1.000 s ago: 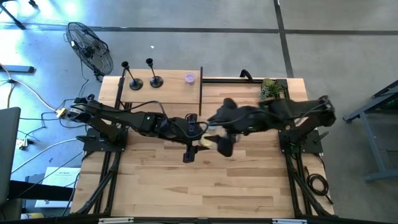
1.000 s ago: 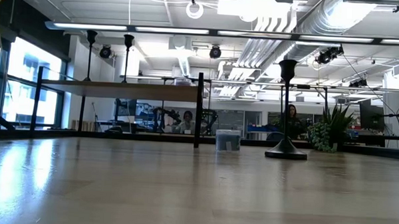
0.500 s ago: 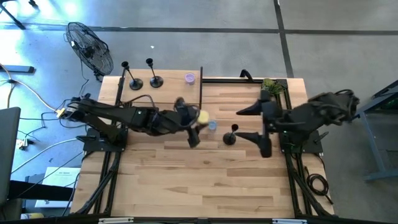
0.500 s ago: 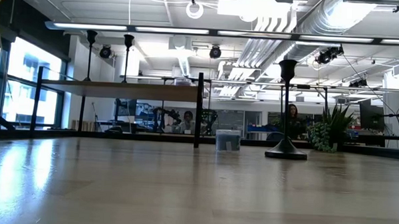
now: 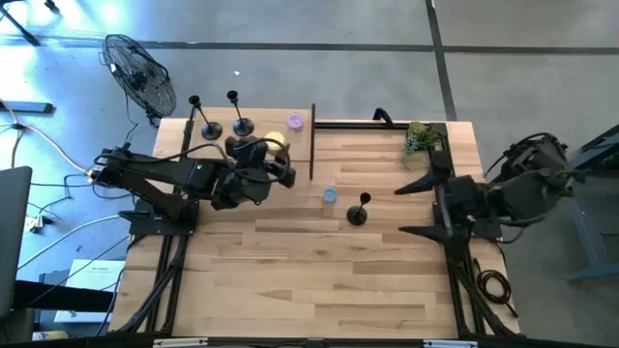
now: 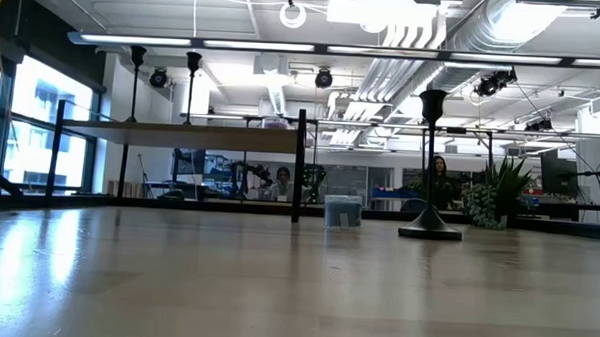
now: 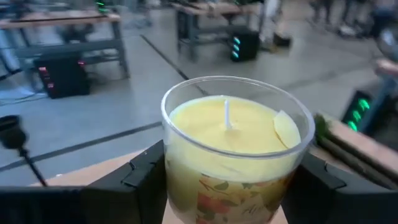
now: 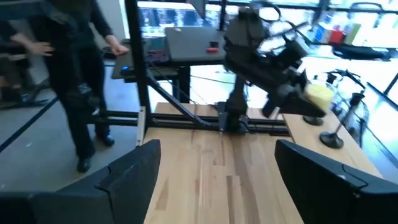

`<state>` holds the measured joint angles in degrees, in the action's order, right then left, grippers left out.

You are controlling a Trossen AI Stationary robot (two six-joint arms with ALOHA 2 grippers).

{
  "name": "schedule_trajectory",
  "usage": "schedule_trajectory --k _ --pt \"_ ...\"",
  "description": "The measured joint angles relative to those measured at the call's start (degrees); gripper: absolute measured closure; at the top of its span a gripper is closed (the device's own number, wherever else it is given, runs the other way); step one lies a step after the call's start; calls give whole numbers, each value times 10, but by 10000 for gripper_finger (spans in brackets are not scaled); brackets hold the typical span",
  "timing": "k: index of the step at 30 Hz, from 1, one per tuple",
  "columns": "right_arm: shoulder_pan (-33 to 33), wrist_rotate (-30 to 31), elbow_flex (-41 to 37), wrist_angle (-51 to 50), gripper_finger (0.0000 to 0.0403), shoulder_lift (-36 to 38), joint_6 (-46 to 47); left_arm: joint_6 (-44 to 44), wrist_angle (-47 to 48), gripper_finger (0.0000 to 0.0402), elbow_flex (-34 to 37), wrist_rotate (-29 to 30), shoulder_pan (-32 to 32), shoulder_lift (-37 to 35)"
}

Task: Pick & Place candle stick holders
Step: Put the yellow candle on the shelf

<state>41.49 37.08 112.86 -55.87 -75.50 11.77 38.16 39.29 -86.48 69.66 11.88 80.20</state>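
Upper left of high view, left gripper (image 5: 266, 162) clamps a yellow jar candle (image 7: 233, 152) — lone candle stick holder (image 5: 359, 209) (upright) lies nearer the empty, spread right gripper (image 5: 426, 203).

Bright overhead ceiling lights (image 6: 314, 47) fill the room evenly, and daylight enters through tall windows (image 6: 26, 129) at one side, laying a pale sheen on the near table (image 6: 66, 270). From above, a bluish glare washes the floor (image 5: 68, 58). Shadows are soft. The left wrist background is blurred, and the right wrist picture is smeared
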Motion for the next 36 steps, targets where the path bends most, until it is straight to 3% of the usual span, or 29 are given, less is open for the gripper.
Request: schedule_trajectory --k 11,17,23,29,36 --pt "62 0 0 0 91 45 -9 148 -8 174 67 14 -56 25" --pt "88 0 0 0 91 63 -9 149 -102 174 132 14 -78 33" --pt "102 0 0 0 91 69 -9 101 -243 174 214 10 -98 33" --pt "103 0 0 0 91 69 -9 -4 -417 174 286 -17 -118 33" --pt "103 18 0 0 91 69 -18 -76 -492 174 322 -59 -150 37"
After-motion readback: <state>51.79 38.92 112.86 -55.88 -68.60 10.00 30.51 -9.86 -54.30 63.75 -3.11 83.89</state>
